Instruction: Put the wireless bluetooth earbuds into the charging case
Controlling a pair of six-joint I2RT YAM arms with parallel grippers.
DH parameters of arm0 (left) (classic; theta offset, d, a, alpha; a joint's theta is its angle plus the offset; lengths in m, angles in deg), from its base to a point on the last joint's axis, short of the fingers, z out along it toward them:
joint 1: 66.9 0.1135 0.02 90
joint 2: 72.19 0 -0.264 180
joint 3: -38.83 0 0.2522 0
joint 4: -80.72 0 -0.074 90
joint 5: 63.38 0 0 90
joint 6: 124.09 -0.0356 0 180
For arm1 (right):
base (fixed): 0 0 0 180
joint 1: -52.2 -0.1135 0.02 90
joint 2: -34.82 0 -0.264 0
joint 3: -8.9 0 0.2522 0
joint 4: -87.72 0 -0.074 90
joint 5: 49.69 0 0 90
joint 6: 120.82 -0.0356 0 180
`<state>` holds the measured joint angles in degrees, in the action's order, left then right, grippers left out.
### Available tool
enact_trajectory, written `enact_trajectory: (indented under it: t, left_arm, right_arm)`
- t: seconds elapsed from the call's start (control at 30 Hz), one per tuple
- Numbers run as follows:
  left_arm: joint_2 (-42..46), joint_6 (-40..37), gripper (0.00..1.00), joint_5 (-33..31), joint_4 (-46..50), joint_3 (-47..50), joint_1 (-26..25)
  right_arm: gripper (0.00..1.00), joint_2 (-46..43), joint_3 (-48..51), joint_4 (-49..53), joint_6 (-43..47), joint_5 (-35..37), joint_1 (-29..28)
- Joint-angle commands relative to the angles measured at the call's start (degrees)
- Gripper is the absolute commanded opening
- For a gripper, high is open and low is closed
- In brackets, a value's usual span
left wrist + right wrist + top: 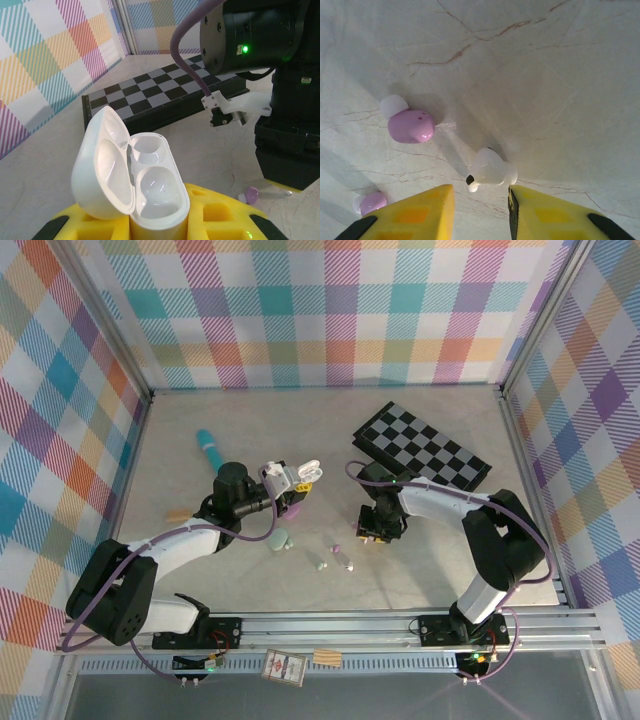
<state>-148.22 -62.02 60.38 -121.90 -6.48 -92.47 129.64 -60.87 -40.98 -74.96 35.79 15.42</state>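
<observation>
l gripper (286,480): clamped on white charging case (150,190), centre-left of top view, held up off the marble tabletop (440,565)
case: lid swung open toward frame left in l wrist view, both bud wells bare; yellow fingers (220,215) hug its base
r gripper (481,207): centre of top view, pointing down at tabletop; yellow fingers apart w/ a moderate gap, nothing btwn them
white earbud (489,171): on tabletop just ahead of r fingertips, lined up w/ the gap, not pinched; can't tell if a finger touches it
lilac earbud (411,125): left-centre of r wrist view, white tip at its upper left, apart from white bud
2nd lilac earbud (371,202): lower left of r wrist view, just beside the left-hand finger
mint case (279,540): closed, lying below l gripper in top view
mint earbud (321,563): lower centre of top view, near mint case
checkerboard (420,446): flat on tabletop, upper right of top view, beyond r arm
teal stick-shaped item (209,448): upper left of tabletop
</observation>
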Motion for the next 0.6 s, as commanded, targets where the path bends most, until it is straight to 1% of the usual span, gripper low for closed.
enact_trajectory:
  t: [0.0,0.3,0.57]
  left_arm:
    - [0.77,-0.55,0.08,0.5,-1.26,0.96,0.6]
    - [1.54,-0.53,0.08,0.43,-0.47,1.23,0.6]
    - [1.87,-0.55,0.08,0.58,-0.08,1.14,0.6]
  right_arm:
    - [0.34,1.02,-0.41,-0.2,-0.27,0.41,-0.18]
    - [0.31,3.32,-0.07,0.19,0.46,1.58,-0.14]
    - [0.27,0.77,0.7,2.78,-0.05,3.4,-0.14]
